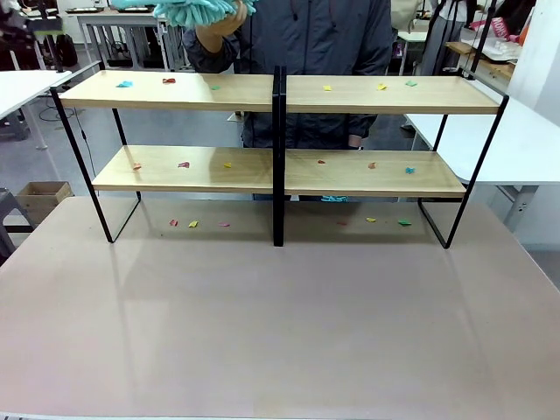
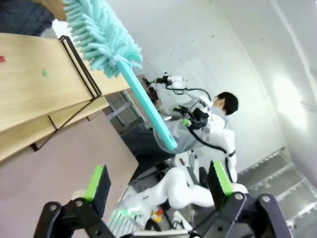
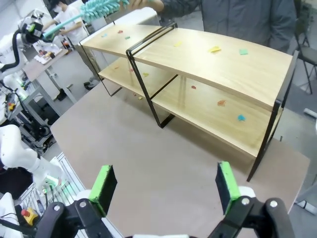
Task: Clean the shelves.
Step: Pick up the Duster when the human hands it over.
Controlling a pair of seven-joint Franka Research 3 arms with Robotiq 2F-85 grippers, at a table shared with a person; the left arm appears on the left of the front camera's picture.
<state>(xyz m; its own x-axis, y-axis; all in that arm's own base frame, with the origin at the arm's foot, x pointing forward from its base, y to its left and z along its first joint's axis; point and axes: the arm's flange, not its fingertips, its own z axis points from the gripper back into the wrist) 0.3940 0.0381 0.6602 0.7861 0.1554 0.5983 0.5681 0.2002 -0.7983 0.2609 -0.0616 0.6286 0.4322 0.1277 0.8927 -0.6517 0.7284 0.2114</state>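
1. The shelves stand on the far half of the table and stretch wide across it. They have two tiers of light wooden boards in a thin black frame, and a centre post joins the two sections.
2. Small coloured scraps lie scattered on the upper boards, on the lower boards, and on the table surface under the rack.
3. A person in a dark jacket stands directly behind the shelves, at the far side.
4. The person's hand is raised above the left section and is closed around the fluffy head of a turquoise duster. In the left wrist view, the handle sticks out free into the air.
5. The left gripper has its fingers spread wide, with nothing between the green pads. It is off the end of the shelves and apart from the duster.
6. The right gripper is also spread wide and holds nothing. It hangs over the table on the near side of the shelves, well apart from them.
7. A cardboard box sits on the floor at the left, and white tables stand at both sides.
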